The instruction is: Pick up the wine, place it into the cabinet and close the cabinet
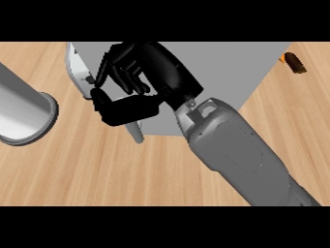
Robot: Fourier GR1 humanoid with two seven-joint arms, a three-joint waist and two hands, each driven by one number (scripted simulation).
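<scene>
Right hand (135,77) curled at grey box cabinet's (224,63) white door edge (78,72), holding nothing clearly. Dark wine bottle (294,63) likely rigid, slippery; grasp mid-body.

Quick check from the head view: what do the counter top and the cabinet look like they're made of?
Counter top: light wood or wood-look laminate, judging by the long grain streaks; matte. Cabinet: flat grey with no grain, so probably painted board or metal, though the look leaves that open. Its door edge appears paler.

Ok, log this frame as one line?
right hand: curled at cabinet door edge | left hand: unseen | wine: right of cabinet | door: ajar
</scene>
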